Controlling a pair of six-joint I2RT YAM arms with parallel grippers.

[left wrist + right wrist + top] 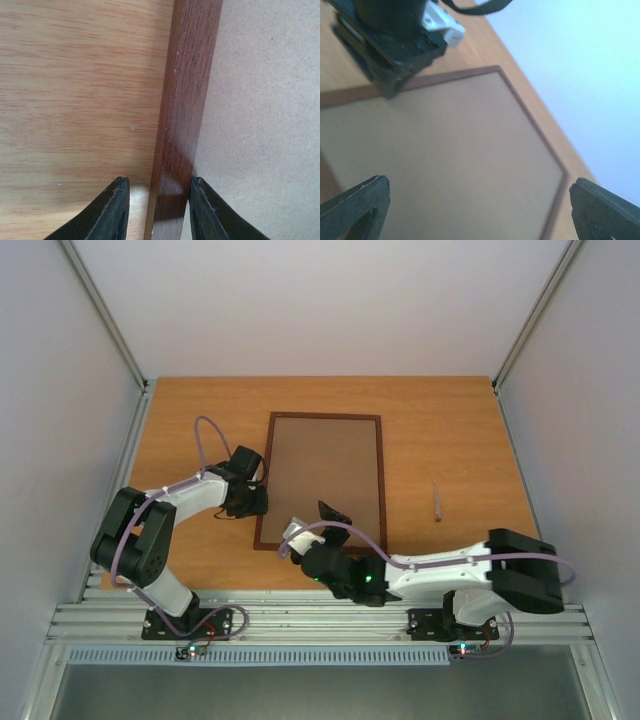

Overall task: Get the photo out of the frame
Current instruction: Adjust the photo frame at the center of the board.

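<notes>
Top external view shows the frame [326, 482] lying flat on the table [440, 430] with its back upward. For this reason the photo is not visible anywhere: I judge that it is under the hardboard back [265, 125], facing down inside the frame. The left gripper [157, 197] stands at the frame's left rail [185, 100], toward the near end of that long side, probably to steady or lift this edge. Its jaws are partly open, one on each side of the rail. The inner pad [205, 210] touches the rail on the hardboard side. The outer pad [112, 210] is just beside the rail, with a strip of table showing between, so I think nothing is really gripped yet. The right gripper [477, 192] hovers above the frame's near end with the jaws spread wide and empty, looking along the back, maybe ready to work on it. The rail is thin, dark reddish-brown wood with fine grain and a little shine. The back is matt, pale brown and slightly speckled. The table is light orange wood with long straight grain. A thin stick [436, 500] lies well apart to the right of the frame; what it is I cannot tell.
</notes>
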